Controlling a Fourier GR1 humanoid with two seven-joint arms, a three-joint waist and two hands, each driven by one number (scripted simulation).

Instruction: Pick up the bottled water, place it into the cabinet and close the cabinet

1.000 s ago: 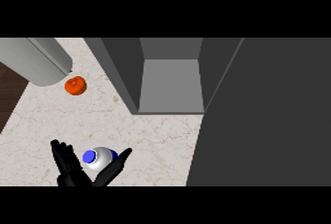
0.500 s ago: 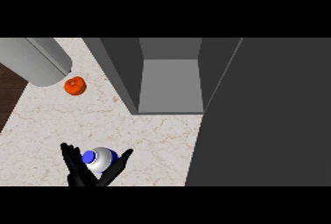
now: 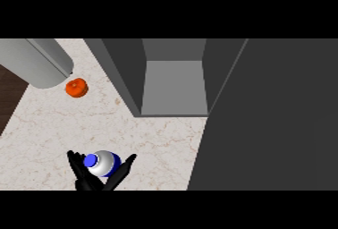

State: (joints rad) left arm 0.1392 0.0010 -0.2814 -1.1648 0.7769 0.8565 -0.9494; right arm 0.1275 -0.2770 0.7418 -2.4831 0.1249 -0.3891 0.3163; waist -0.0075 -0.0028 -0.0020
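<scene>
Bottled water (image 3: 104, 163), one blue-capped bottle, is sitting near the surface's (image 3: 152, 138) front edge, with the one visible hand, the left (image 3: 92, 182), curling around it. One open cabinet (image 3: 173, 85) is standing farther back; one orange object (image 3: 77, 87) is lying beside one grey cylinder (image 3: 40, 62).

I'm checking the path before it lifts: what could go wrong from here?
The left hand is still open around the bottled water, so it might slip or tip on lifting. The side wall of the cabinet stands close to the path inside; the bottle could clip it.
</scene>
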